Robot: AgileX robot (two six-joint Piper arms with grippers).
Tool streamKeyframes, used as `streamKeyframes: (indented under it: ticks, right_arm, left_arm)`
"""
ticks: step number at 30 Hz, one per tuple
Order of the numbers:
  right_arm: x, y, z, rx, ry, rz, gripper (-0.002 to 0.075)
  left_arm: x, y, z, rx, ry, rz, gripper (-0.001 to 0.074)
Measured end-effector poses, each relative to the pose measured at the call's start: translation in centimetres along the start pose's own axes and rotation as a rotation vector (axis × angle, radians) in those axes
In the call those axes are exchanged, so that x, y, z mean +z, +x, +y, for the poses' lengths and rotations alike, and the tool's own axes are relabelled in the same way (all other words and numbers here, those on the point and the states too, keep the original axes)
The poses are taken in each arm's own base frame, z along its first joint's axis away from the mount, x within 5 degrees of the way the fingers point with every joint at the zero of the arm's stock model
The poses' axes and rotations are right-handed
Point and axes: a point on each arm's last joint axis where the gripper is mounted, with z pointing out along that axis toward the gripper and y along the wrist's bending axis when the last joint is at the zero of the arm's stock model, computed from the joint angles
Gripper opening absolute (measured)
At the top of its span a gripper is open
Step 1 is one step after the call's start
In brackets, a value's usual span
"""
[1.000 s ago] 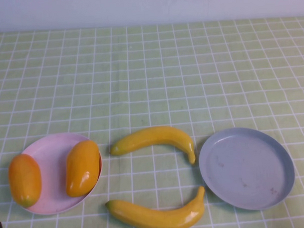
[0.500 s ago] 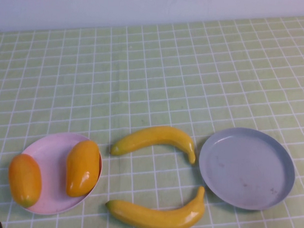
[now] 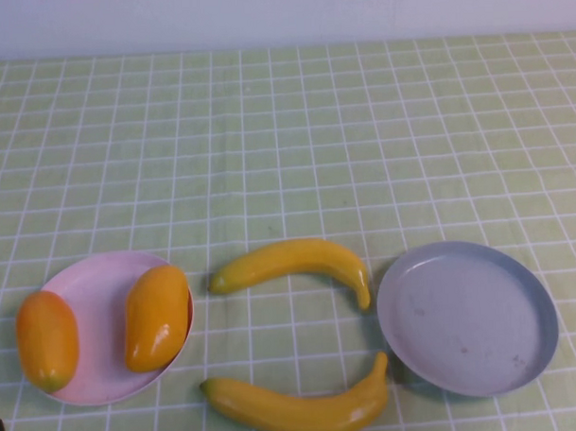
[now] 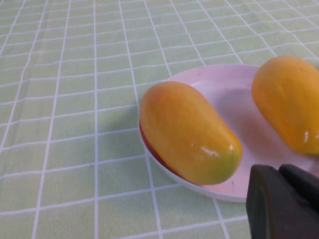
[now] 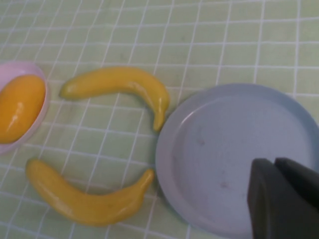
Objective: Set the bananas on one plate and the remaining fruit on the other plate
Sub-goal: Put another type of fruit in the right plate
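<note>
On a table covered with a light green cloth gridded in white (image 3: pixel 295 149), the round shallow pale pink plate (image 3: pixel 92 289) lies at about eight o'clock of the high view and the round shallow grey-blue plate with a raised rim (image 3: pixel 467 318) at about four o'clock. Two stubby glossy orange-yellow oval fruits sit on the pink plate: one fruit (image 3: pixel 157 316) rests along the plate's three-o'clock rim, the other fruit (image 3: pixel 46 339) overhangs its nine-o'clock rim. Between the plates lie two long curved glossy yellow plastic bananas on the cloth: the upper banana (image 3: pixel 294 262) arches with its tip just beside the grey-blue plate, the lower banana (image 3: pixel 299 405) curves up toward that plate's seven-o'clock rim. The grey-blue plate holds nothing. The left gripper (image 4: pixel 286 199), dark and clenched with nothing in it, hovers near the pink plate beside the overhanging fruit. The right gripper (image 5: pixel 281 196), likewise clenched on nothing, hangs short of the grey-blue plate.
</note>
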Motion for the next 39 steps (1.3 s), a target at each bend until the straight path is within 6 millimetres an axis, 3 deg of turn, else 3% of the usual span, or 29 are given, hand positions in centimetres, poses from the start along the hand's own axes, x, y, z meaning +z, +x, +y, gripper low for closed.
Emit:
streamKeyframes:
  ticks: [4,8,14,18,23,28,39]
  right_arm:
    - [2.5,-1.2,0.7,-0.104,-0.080,0.124,-0.0017]
    - [5.8,-1.1,2.8,-0.267,-0.190,0.291,-0.0017]
    - [11.1,0.3,7.5,-0.688,-0.303,0.519,0.0011]
    - [13.9,1.3,10.9,-0.991,-0.403,0.580,0.0139]
    - [16.9,2.9,14.3,-1.296,-0.543,0.592,0.0375]
    - [20.0,3.5,15.6,-1.395,-0.561,0.591,0.0437]
    - [25.7,4.7,16.0,-1.394,-0.498,0.709,0.0445]
  left_arm:
    - [0.0,0.0,0.0,0.000,0.000,0.000,0.0000]
    - [0.0,0.0,0.0,-0.001,0.000,0.000,0.0000]
    - [0.0,0.0,0.0,-0.001,0.000,0.000,0.0000]
    - [0.0,0.0,0.0,-0.001,0.000,0.000,0.0000]
    - [0.0,0.0,0.0,-0.001,0.000,0.000,0.0000]
    - [0.0,0.0,0.0,-0.001,0.000,0.000,0.0000]
    - [0.0,0.0,0.0,-0.001,0.000,0.000,0.0000]
